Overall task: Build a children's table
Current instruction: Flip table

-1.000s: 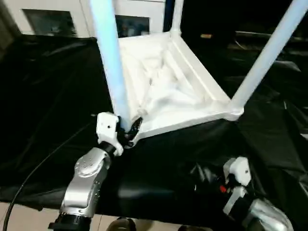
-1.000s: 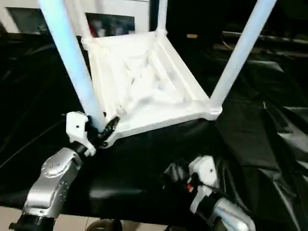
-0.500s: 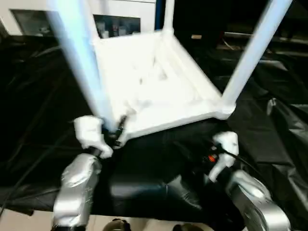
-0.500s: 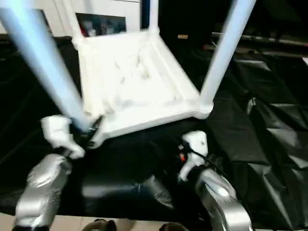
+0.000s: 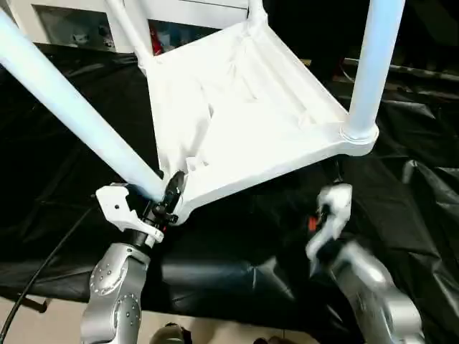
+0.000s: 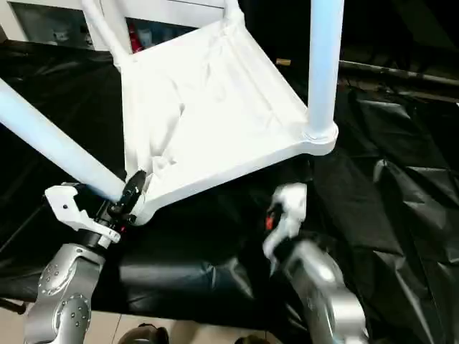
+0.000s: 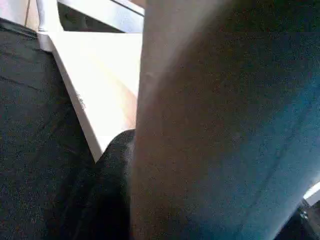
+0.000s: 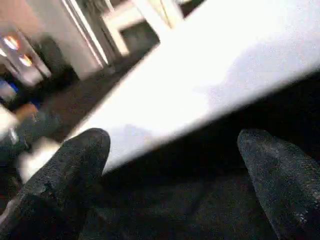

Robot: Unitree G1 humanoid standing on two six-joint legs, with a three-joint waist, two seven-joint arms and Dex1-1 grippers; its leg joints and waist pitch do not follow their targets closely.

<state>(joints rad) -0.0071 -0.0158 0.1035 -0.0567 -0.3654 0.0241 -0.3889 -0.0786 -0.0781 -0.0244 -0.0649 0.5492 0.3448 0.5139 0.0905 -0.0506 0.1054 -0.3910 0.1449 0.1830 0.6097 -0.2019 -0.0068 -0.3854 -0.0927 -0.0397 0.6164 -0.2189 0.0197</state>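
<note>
Standing at the near left, the left end effector (image 5: 166,198) has its black fingers closed round the base of the near-left leg (image 5: 75,115), right where that leg meets its corner socket. The children's table (image 5: 244,122) lies upside down on the black-covered desk (image 5: 64,179), ribbed underside up, with its legs rising from the corners; the near corner looks lifted off the cloth. It reads as light, stiff moulded plastic, smooth and probably slippery, so I would judge the low end of a leg or the rim a safer hold than high up a leg, where leverage could twist the socket. Behind it, a white cabinet (image 5: 79,21) with glass doors holds small coloured items too blurred to name. Further right, the near-right leg (image 5: 371,64) stands in its socket. Below it the right end effector (image 8: 175,165) hangs with fingers spread wide, holding nothing, just under the tabletop edge.
</note>
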